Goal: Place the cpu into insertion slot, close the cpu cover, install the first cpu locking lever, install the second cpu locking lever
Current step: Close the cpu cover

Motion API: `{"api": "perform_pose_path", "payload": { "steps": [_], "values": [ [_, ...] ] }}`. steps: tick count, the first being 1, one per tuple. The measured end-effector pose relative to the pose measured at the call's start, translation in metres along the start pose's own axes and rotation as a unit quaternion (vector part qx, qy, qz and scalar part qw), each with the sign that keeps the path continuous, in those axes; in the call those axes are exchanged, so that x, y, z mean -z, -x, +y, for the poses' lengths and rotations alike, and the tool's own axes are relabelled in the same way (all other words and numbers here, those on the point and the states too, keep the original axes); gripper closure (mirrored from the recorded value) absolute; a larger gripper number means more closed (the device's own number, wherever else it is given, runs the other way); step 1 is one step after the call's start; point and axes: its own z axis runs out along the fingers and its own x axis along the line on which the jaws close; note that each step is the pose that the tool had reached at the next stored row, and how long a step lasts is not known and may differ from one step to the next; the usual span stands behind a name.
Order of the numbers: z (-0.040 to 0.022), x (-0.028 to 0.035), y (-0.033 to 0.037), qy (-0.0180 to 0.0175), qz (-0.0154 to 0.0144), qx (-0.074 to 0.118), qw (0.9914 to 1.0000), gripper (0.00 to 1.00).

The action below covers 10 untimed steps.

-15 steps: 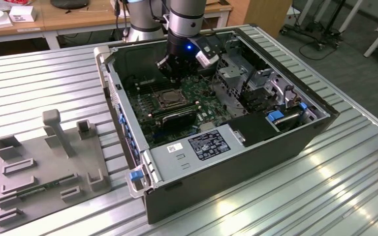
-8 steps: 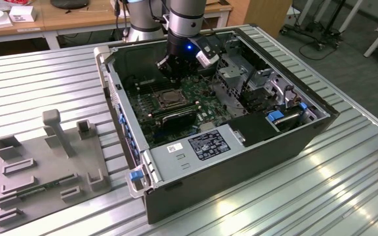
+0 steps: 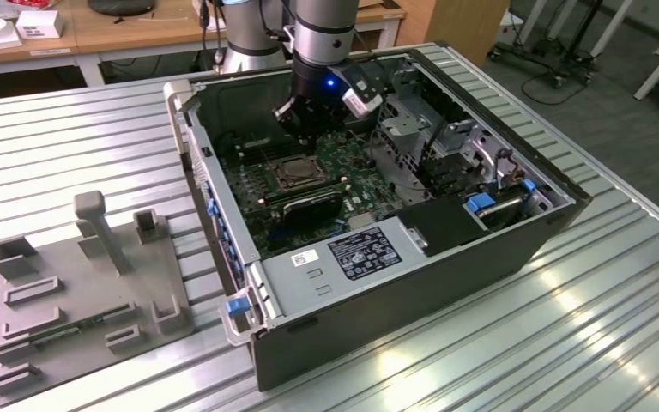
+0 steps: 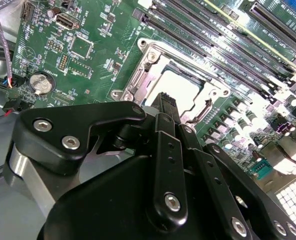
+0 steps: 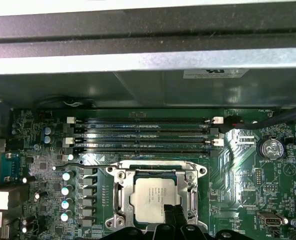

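cpu [image 5: 153,195] — pale square chip, seated in the slot [image 3: 299,170] on the green board [image 5: 248,185], just beside the memory slots [image 5: 143,135].
cover [image 5: 119,194] — silvery frame, lying down around the cpu; the chip shows through its cut-out.
gripper [image 5: 171,209] — black fingers drawn narrow, nothing between them, tips over the cover's edge; contact cannot be told.
case [image 3: 421,266] — open, on its side on a ribbed metal table [image 3: 78,129].
fixture [image 3: 78,292] — grey, on the table at the exterior view's left, well apart from the case.
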Motion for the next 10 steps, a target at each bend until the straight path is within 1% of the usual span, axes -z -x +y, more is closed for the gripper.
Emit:
{"api": "perform_pose_path", "payload": {
  "steps": [7,10],
  "values": [
    [0.0000,0.0000,-0.0001,0.0000,-0.0002,0.000,1.00000,0.89],
    [0.0000,0.0000,-0.0009,0.0004,-0.0021,0.002,1.00000,0.89]
  ]
}}
